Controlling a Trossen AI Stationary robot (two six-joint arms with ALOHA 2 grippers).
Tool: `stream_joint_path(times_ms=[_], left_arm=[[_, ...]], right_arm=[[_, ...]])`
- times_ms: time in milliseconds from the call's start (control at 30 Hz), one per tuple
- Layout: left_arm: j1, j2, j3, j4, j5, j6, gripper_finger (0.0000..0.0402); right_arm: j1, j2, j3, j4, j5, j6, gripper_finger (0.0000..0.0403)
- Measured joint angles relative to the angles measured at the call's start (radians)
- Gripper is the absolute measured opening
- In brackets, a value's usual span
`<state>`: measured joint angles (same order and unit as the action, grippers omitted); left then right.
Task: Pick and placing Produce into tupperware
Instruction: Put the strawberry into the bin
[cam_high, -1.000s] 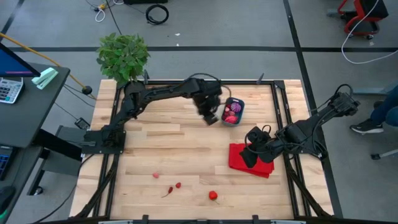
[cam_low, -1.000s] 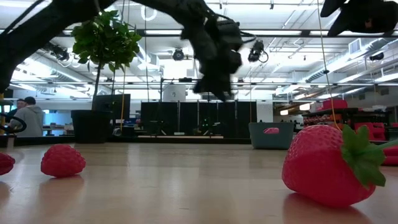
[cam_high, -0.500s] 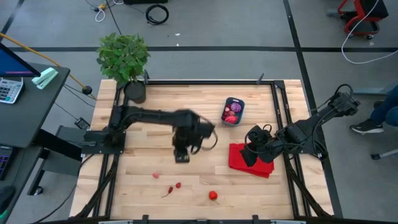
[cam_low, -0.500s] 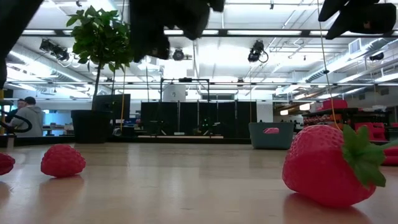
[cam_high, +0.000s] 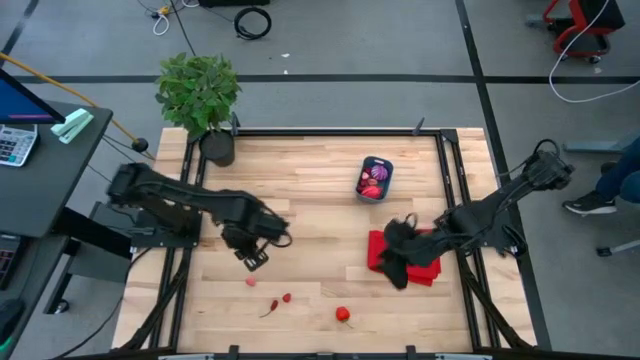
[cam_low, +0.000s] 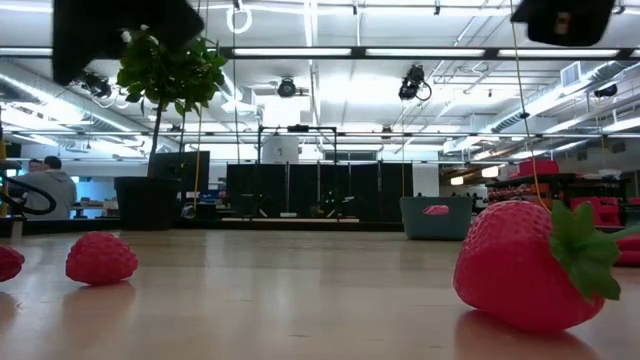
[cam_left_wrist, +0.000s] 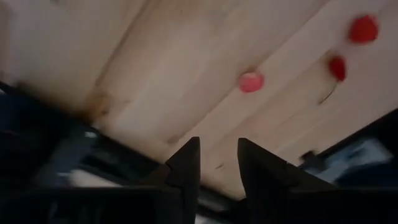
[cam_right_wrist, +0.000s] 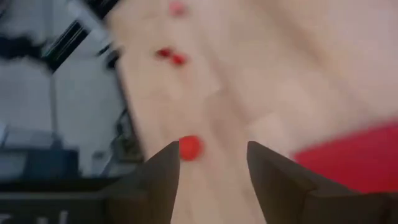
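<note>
Produce lay scattered on the table (cam_high: 300, 190): a pink piece (cam_high: 250, 282), a small red one (cam_high: 287, 297) and a strawberry (cam_high: 343, 314) near the front edge, more inside the blue tupperware (cam_high: 375, 178) at the back. No writing was legible. Left hand (cam_high: 254, 258) hovered above the pink piece, fingers apart and empty. Right hand (cam_high: 396, 270) hung over the red cloth (cam_high: 425, 262), fingers apart.
</note>
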<state>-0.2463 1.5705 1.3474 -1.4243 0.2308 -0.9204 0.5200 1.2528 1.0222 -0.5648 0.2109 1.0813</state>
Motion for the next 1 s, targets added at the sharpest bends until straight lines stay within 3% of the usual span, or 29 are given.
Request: stream_joint_path(times_ms=[100,233,533,733,900,1000], left_arm=[[-0.030,-0.102,-0.111,0.122,-0.002,-0.134,0.0112],[-0.044,-0.167,-0.206,0.206,-0.004,-0.245,0.0116],[-0.010,-0.180,-0.307,0.229,-0.011,-0.215,0.0110],[-0.001,-0.179,-0.324,0.230,-0.010,-0.146,0.0112],[-0.001,-0.179,-0.324,0.228,-0.011,-0.082,0.0111],[-0.001,-0.179,-0.324,0.228,-0.016,-0.038,0.0114]], right_arm=[[0.000,0.098,0.000,0.161,-0.109,-0.123,0.0211],[0.000,0.243,0.000,0.281,-0.260,-0.131,0.0237],[-0.019,0.479,0.000,0.376,-0.608,0.198,0.0244],[-0.020,0.560,0.000,0.613,-0.689,0.362,0.0224],[-0.020,0.583,0.000,0.617,-0.682,0.447,0.0214],[-0.020,0.583,0.000,0.620,-0.618,0.459,0.0213]])
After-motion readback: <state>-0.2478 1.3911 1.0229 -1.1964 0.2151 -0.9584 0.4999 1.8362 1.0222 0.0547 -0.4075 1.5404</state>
